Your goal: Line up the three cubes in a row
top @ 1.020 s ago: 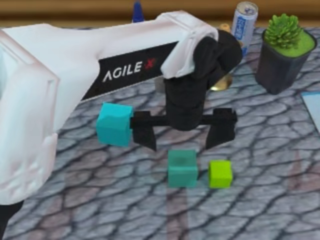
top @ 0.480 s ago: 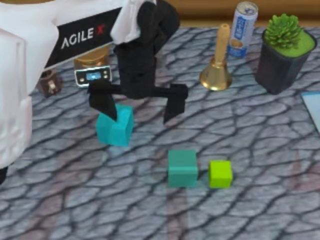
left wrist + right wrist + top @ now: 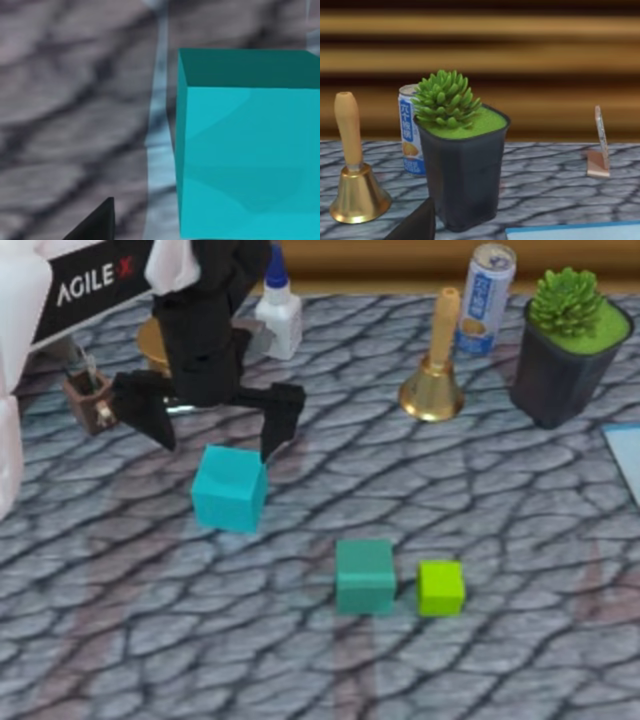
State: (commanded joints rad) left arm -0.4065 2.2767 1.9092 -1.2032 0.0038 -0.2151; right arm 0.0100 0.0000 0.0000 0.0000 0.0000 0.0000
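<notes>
Left end effector [image 3: 208,423] up in the top view, fingers spread wide and holding nothing, hanging just behind the cyan-blue cube [image 3: 230,488]. That cube lies toward the near edge from the fingertips, and the right-hand finger is right over its far corner. The cube sits slightly turned, left of centre on the table [image 3: 520,640]. The teal-green cube [image 3: 365,577] and the lime-green cube [image 3: 440,588] are side by side, nearly touching, nearer the front and to the right, and the blue one sits well off their line. The left arm is plainly the closer one for it; the right arm isn't in this view at all.

Clutter along the back: a small brown box [image 3: 88,403] and a glue bottle [image 3: 277,312] close to the arm, then a brass bell [image 3: 436,380], a can [image 3: 487,295] and a potted succulent [image 3: 566,350] out right. Between the blue cube and the pair the way looks free.

Left wrist view: the cyan-blue cube [image 3: 247,150] fills one side, very close, with only a dark fingertip [image 3: 95,225] showing at the edge. To my eye the cube is off to one side of the grip, so a sideways correction looks due before closing.

Right wrist view: the potted succulent [image 3: 460,165], the brass bell [image 3: 357,185] and the can [image 3: 412,135]. That arm looks parked, its end effector's state not readable.
</notes>
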